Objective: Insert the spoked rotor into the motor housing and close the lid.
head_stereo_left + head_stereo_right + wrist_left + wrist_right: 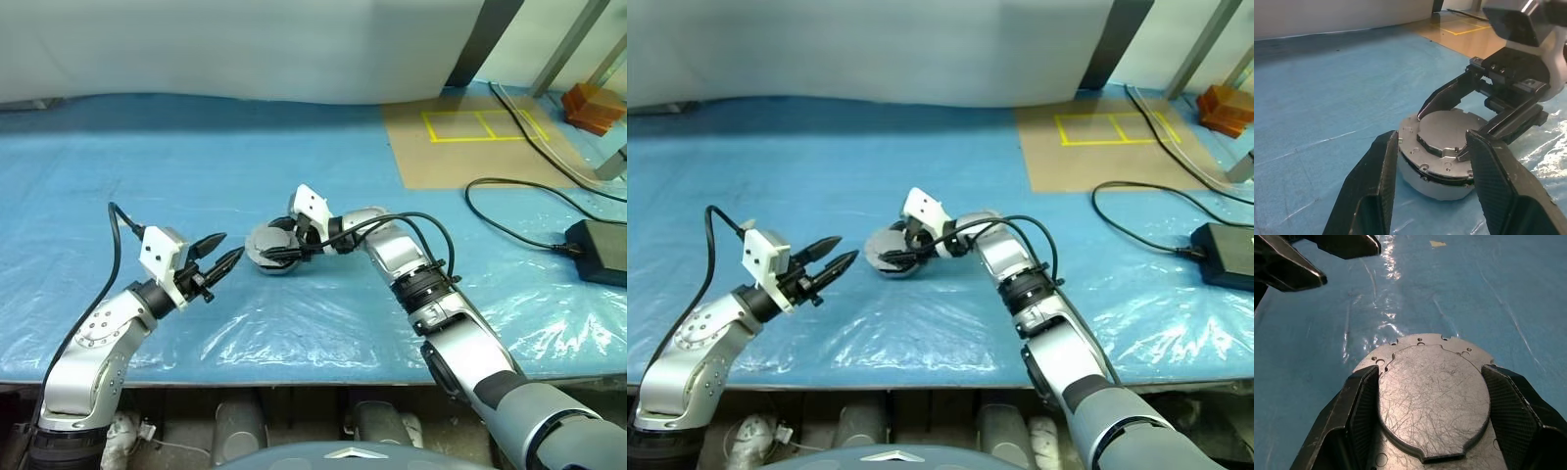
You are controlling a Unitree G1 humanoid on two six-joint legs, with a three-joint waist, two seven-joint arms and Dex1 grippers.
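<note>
The motor housing [1437, 185], a shallow pale cup, stands on the blue table [196, 166] in the middle. The lid [1444, 125] lies flat on top of it, plain pale face up. The spoked rotor is hidden. My right gripper [277, 247] reaches in from the right and is shut on the lid's raised plate [1432, 391], one finger against each side. My left gripper [231, 245] hovers a short way left of the housing, pointing at it, open and holding nothing.
A black power brick [598, 250] with looping cables lies at the right. A brown board [470, 137] marked with yellow tape sits at the back right, with an orange object [593, 106] beyond it. The table's front edge [245, 377] runs just before the arms.
</note>
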